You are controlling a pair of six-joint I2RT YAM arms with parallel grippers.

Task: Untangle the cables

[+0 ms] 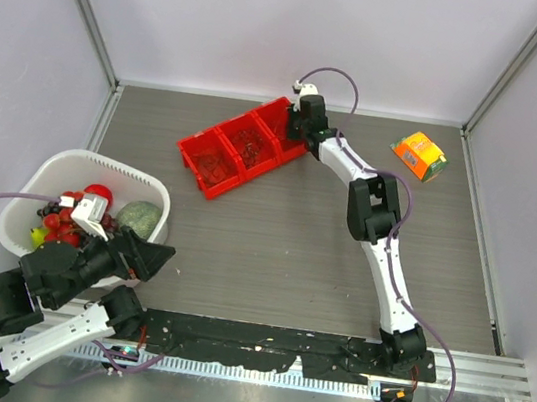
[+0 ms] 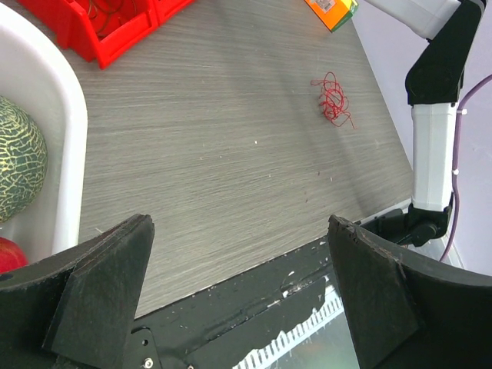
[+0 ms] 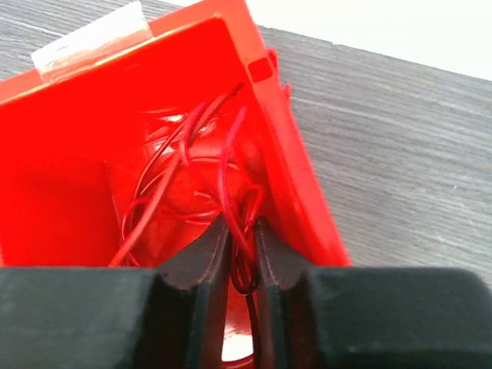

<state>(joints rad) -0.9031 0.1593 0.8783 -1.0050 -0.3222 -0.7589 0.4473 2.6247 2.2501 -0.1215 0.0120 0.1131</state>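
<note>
Cables [image 3: 192, 177]: you have thin red and dark strands looped in the end compartment of the red bin [image 3: 307, 200], the compartment farthest right in the top view.
Second clump [image 2: 333, 98]: a small red scribble lies loose on the table [image 1: 271, 252], apart from the bin, toward the right arm's side.
Right gripper [image 3: 242, 257]: your fingers reach down into that end compartment, drawn almost together, with a few strands of the cables caught in the narrow slot between them.
Left gripper [image 2: 240, 227]: your jaws stand spread wide with nothing between them, hovering over the table's near edge just beside the white basket [image 1: 149, 186].
Basket contents: a netted melon [image 1: 140, 217] and red fruit sit inside.
Orange box [image 1: 419, 155]: it rests at the far right of the table, well apart from the bin.
</note>
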